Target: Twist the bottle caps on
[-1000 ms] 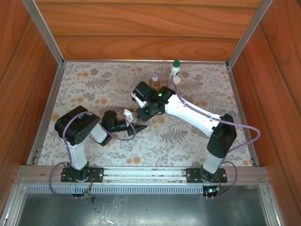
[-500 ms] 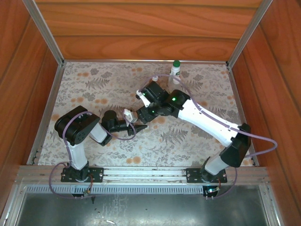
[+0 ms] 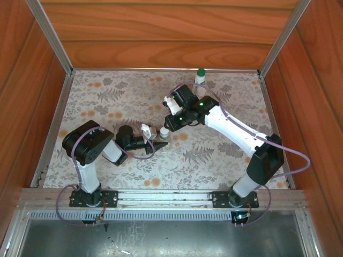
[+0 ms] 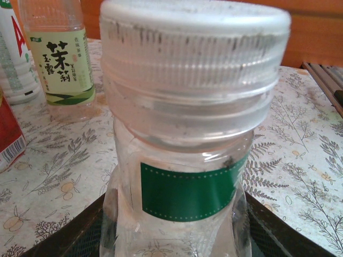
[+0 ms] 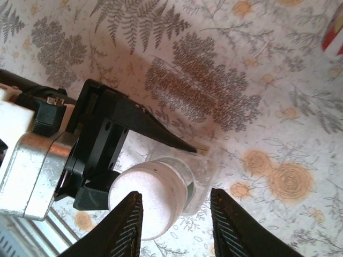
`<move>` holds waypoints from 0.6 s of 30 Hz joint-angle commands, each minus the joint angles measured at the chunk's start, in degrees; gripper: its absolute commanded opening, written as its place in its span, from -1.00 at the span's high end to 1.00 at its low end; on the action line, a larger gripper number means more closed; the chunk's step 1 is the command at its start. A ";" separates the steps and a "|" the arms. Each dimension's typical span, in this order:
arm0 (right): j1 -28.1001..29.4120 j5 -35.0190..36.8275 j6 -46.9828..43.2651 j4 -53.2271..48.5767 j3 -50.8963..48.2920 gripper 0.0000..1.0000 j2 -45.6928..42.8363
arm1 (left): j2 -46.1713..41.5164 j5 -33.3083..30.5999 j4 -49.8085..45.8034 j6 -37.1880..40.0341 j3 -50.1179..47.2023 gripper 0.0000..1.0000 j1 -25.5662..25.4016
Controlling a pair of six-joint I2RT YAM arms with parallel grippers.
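A tiny clear bottle (image 4: 177, 182) with a green band stands upright on the mat, and my left gripper (image 4: 174, 238) is shut on its lower body. A white cap (image 4: 193, 48) sits on its neck. In the top view the same bottle (image 3: 164, 133) is at the tip of my left gripper (image 3: 158, 137). My right gripper (image 3: 168, 121) hovers just behind and above it. From the right wrist, my right gripper (image 5: 177, 230) is open, its striped fingers (image 5: 126, 227) apart above the white cap (image 5: 155, 203) and holding nothing.
A white bottle with a dark green cap (image 3: 200, 76) stands at the back of the mat. Behind the held bottle stand a clear tea bottle (image 4: 59, 53), a white bottle (image 4: 10, 59) and a red-labelled one (image 4: 8, 134). Wooden walls surround the mat.
My right gripper has lifted off the small bottle and drawn back to the upper right, uncovering the white cap on it. The left arm has not moved.
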 commanded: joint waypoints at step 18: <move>-1.22 -16.59 3.61 2.31 -10.55 0.64 -2.17 | 0.65 -1.30 -4.38 -0.95 0.24 -0.06 0.64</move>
